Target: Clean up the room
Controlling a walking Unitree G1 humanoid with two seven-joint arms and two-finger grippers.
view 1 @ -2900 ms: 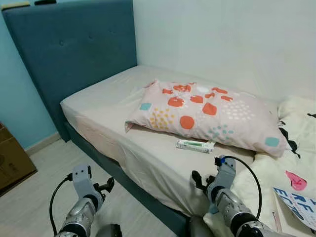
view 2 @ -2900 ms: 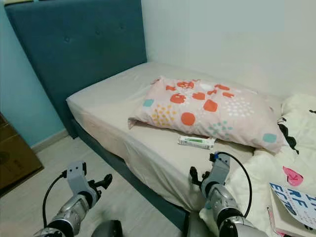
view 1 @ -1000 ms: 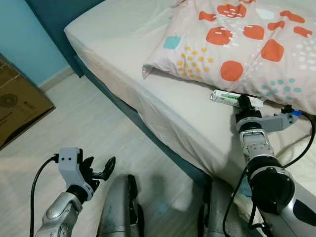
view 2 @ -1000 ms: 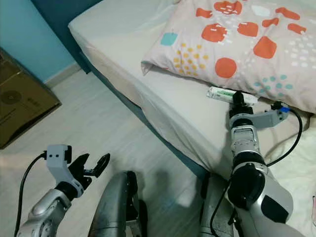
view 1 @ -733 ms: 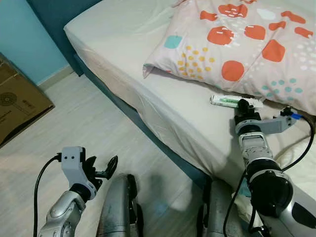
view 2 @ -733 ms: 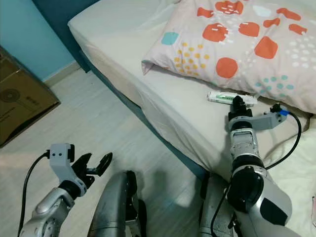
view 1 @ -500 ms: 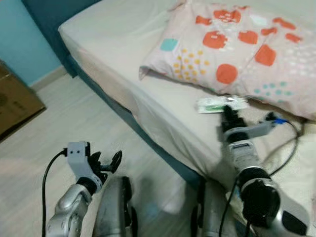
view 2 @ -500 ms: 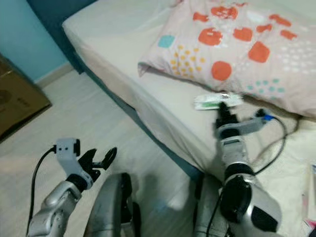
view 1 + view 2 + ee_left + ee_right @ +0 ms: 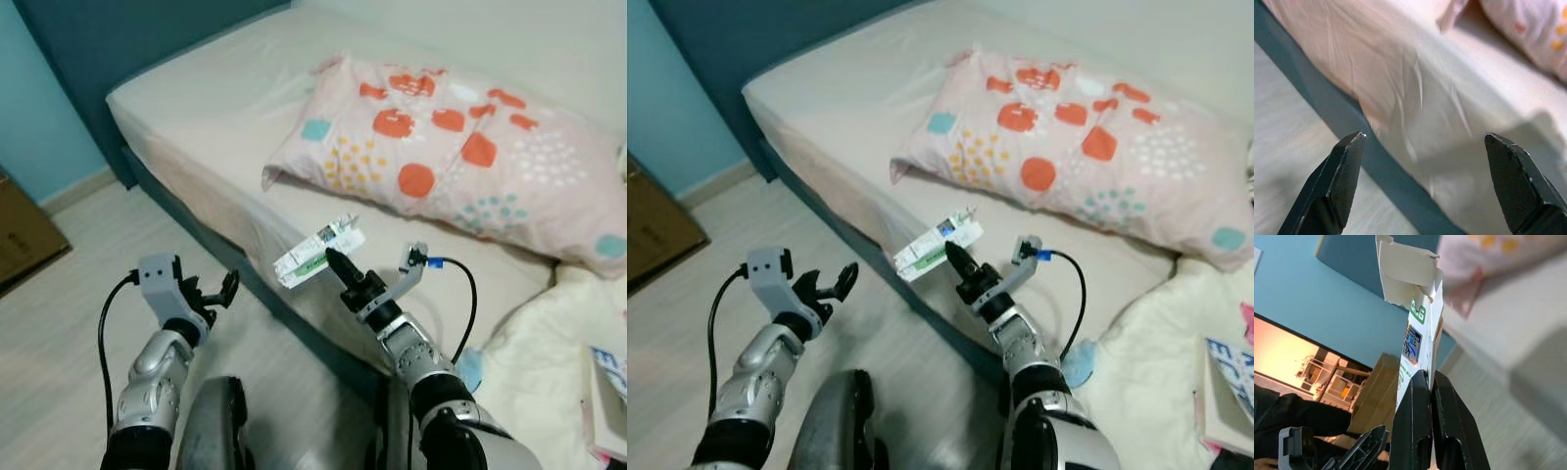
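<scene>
A small white and green carton point(image 9: 315, 252) with a torn-open end is lifted off the bed, held over the mattress edge. My right gripper point(image 9: 334, 262) is shut on it, the two black fingers point(image 9: 1422, 431) pinched on its lower part. In the right wrist view the carton point(image 9: 1418, 335) stands up between the fingers against a blue wall. My left gripper point(image 9: 216, 292) hangs open low over the floor beside the bed, with nothing between its fingers point(image 9: 1334, 183).
A spotted pink pillow point(image 9: 460, 166) lies on the beige mattress point(image 9: 196, 117) with its dark blue frame point(image 9: 186, 211). A white duvet point(image 9: 549, 343) is bunched at the right. A cardboard box point(image 9: 20, 235) stands on the floor at the left.
My right gripper has closed on the carton and lifted it off the mattress toward the bed's edge. The camera has also shifted back and up.
</scene>
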